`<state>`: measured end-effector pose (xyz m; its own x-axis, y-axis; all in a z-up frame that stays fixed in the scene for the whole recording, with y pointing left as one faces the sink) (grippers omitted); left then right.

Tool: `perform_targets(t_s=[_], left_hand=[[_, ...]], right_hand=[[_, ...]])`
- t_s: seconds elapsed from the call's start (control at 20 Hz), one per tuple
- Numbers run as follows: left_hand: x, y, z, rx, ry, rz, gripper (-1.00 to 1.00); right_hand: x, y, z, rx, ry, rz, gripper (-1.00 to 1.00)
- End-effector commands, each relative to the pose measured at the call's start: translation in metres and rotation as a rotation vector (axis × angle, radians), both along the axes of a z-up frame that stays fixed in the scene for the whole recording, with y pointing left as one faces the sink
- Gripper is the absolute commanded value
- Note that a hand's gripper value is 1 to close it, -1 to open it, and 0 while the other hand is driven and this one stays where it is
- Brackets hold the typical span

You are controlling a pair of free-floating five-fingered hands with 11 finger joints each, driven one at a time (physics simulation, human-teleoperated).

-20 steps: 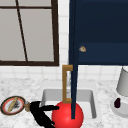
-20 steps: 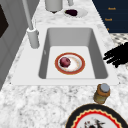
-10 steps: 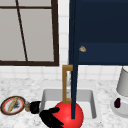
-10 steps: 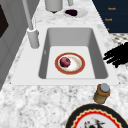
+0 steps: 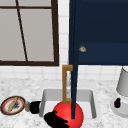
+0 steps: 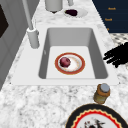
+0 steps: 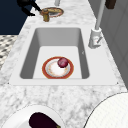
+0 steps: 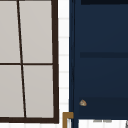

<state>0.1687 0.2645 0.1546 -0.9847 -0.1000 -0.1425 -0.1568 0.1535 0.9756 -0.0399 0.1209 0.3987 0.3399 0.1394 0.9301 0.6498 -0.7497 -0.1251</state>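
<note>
One hand [image 6: 116, 55] I see hovers with fingers spread straight beside the sink [image 6: 100, 57], near the jar [image 6: 102, 93] on the counter [image 6: 37, 100].

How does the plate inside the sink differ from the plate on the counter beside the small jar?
The plate in the sink lies down in the basin and carries a round dark-red fruit; the patterned plate lies on the counter beside the jar and bears an elongated tan thing. Both are round with reddish rings.

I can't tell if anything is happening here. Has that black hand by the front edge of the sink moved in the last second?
No. In the left side view the hand sits at the same spot beside the sink's right rim as before.
</note>
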Motion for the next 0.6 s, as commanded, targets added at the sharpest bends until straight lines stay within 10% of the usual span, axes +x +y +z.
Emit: perform_targets(t_s=[0.0, 0.55], left_hand=[[0.0, 0.0, 0.0, 0.0, 0.0, 0.0, 0.0], [0.0, 0.0, 0.0, 0.0, 0.0, 0.0, 0.0]], right_hand=[[0.006, -0.013, -0.014, 0.0, 0.041, 0.058, -1.0], [0.024, -0.046, -0.093, -0.087, 0.062, 0.158, -1.0]])
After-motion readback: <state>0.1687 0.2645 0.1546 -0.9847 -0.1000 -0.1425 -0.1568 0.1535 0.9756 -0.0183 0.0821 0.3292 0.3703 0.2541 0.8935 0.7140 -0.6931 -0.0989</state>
